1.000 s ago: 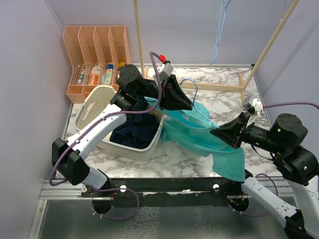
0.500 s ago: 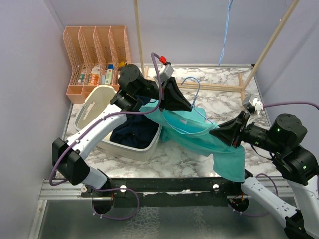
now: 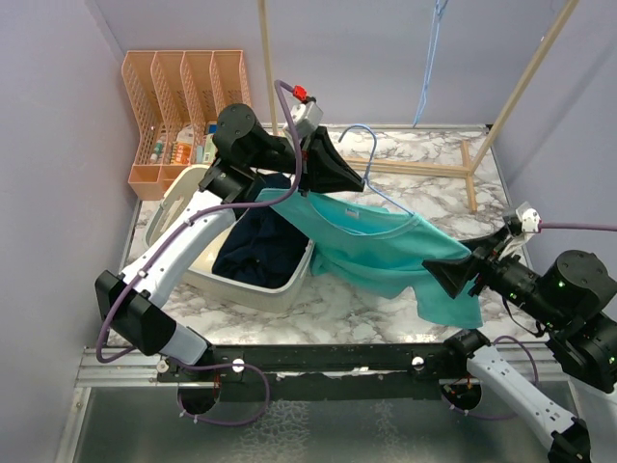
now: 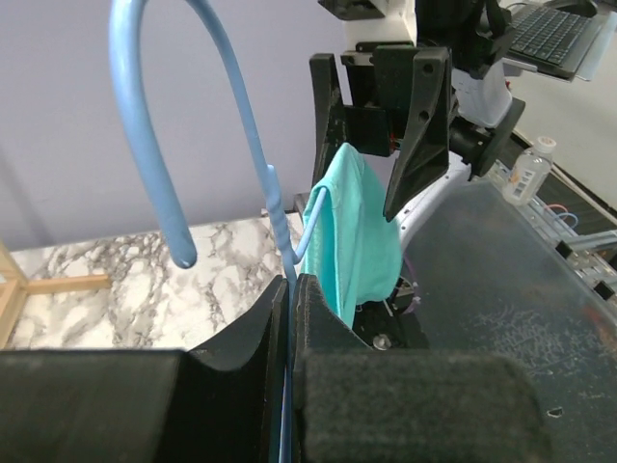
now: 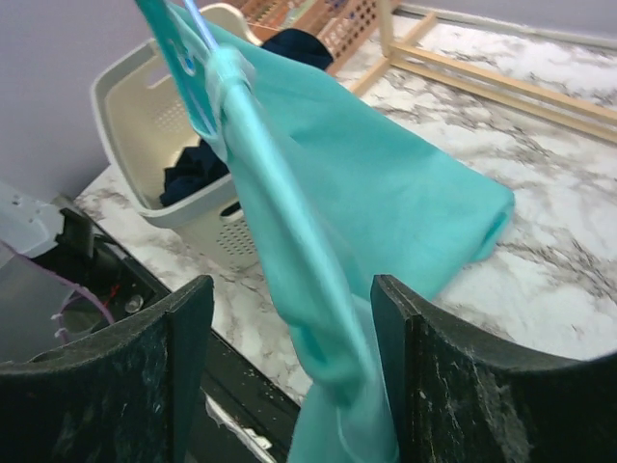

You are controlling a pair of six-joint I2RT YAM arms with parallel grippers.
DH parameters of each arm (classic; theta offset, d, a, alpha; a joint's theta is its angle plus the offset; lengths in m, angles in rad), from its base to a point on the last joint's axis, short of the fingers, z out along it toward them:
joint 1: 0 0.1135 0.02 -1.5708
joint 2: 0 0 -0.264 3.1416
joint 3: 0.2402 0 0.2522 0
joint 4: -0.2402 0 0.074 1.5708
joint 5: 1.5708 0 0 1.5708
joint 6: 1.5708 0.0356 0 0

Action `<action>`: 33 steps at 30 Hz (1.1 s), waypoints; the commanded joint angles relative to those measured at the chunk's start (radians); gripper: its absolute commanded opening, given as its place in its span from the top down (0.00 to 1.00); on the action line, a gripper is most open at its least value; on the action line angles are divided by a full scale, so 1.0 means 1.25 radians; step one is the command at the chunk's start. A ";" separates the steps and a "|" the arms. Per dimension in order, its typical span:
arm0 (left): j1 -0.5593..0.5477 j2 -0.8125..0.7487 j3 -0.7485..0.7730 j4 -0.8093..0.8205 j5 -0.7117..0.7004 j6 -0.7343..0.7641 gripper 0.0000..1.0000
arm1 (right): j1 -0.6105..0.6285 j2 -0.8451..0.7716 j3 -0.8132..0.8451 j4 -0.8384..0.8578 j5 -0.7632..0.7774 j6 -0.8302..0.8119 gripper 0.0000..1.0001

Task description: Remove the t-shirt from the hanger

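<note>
The teal t-shirt (image 3: pixel 386 253) hangs on a light blue wire hanger (image 3: pixel 364 152), held up above the marble table. My left gripper (image 3: pixel 339 176) is shut on the hanger's neck just under the hook; in the left wrist view the wire (image 4: pixel 278 207) runs down between the closed jaws (image 4: pixel 289 289). The shirt (image 4: pixel 355 231) drapes away toward the right arm. My right gripper (image 3: pixel 451 275) is open at the shirt's right shoulder. In the right wrist view a fold of the shirt (image 5: pixel 366 183) hangs loose between the spread fingers (image 5: pixel 294 309).
A white laundry basket (image 3: pixel 183 217) holding dark navy clothes (image 3: pixel 260 253) sits left of the shirt. An orange divided organizer (image 3: pixel 183 96) stands at the back left. A wooden rack frame (image 3: pixel 424 169) lies at the back right, with a blue cord (image 3: pixel 429 58) dangling above it.
My right gripper has opened, let go of the shirt and drawn back to the right. My left gripper has lifted the hanger up and back, and the shirt has spread out flatter.
</note>
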 commanded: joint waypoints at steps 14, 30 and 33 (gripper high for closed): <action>0.089 -0.049 0.048 0.003 -0.005 -0.004 1.00 | 0.000 -0.009 -0.009 -0.089 0.307 0.047 0.99; 0.156 -0.075 0.034 0.093 -0.032 -0.063 1.00 | 0.001 0.056 0.023 -0.220 0.638 0.199 0.99; 0.167 -0.085 0.040 0.083 -0.029 -0.060 1.00 | 0.001 0.067 0.024 -0.222 0.640 0.199 0.99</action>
